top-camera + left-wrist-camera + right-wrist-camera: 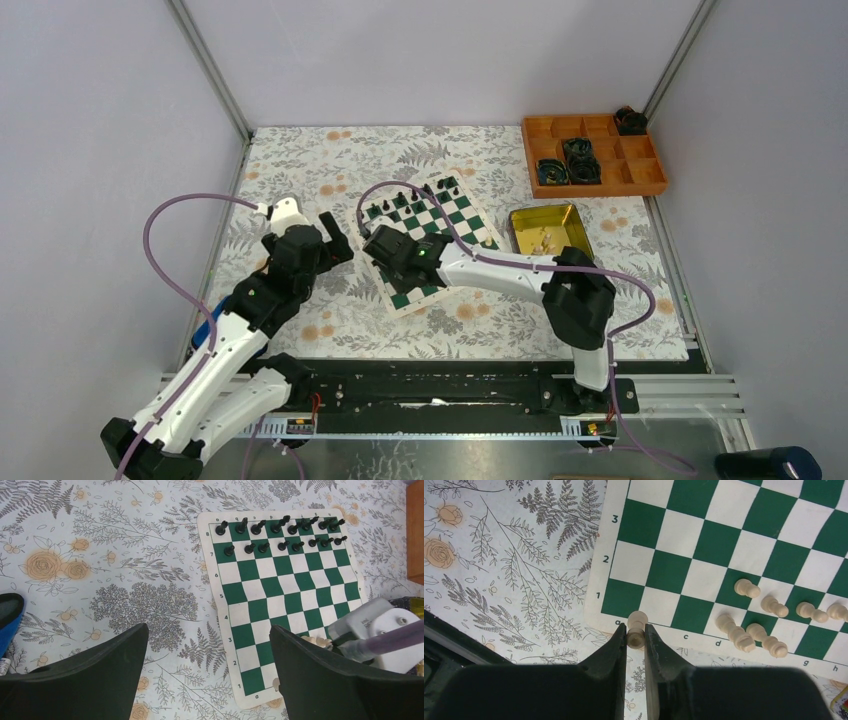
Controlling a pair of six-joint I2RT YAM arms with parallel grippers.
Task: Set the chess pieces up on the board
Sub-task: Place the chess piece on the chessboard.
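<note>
The right gripper (636,640) pinches a cream piece (637,625) at the board (704,555) edge, other cream pieces (769,605) close by; the left gripper (208,630) gapes empty.

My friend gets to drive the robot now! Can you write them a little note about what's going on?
Left gripper: open and empty, hovering over the flowery cloth left of the board.
Right gripper: shut on a cream-white piece at the board's near edge, by the a/b corner.
Done: black pieces stand in two rows at the far end.
Other cream-white pieces: several sit loosely around files d to h, rows 1 and 2. More seem to be in the gold tin.
Left: set down the held piece, then line up the cream-white ones.
</note>
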